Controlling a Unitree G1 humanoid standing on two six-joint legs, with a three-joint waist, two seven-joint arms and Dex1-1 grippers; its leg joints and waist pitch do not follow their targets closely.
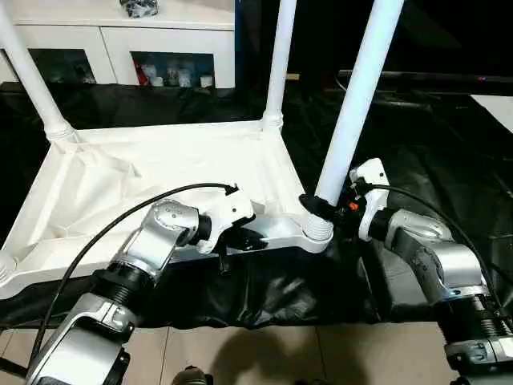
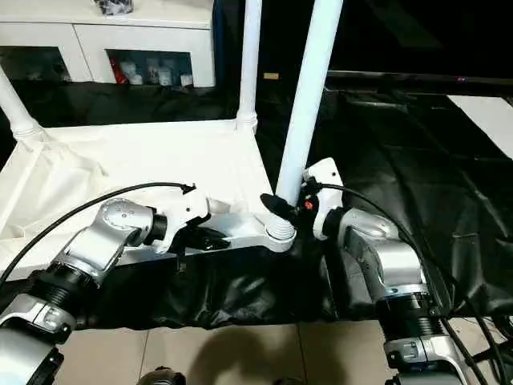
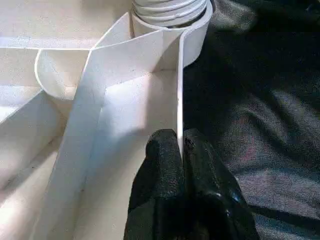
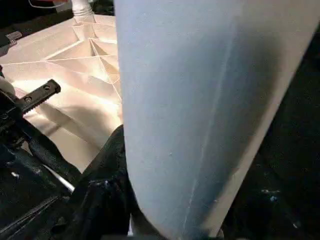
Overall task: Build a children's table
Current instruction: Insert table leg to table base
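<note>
The table top (image 1: 160, 180) lies upside down on a black sheet (image 1: 417, 152), ribbed underside up, its near edge toward the robot. Three legs stand upright in corner sockets — one at the far left (image 1: 28, 72), one at the far right (image 1: 280, 60), one at the near right (image 1: 357, 96). The left tool (image 3: 181, 150) is pressed together, pinching the top's thin near rim just beside the near-right socket (image 1: 317, 231). The right tool (image 1: 321, 207) is clamped around the base of the near-right leg, just above its ribbed collar. A white cabinet (image 1: 120, 36) stands beyond the sheet.
</note>
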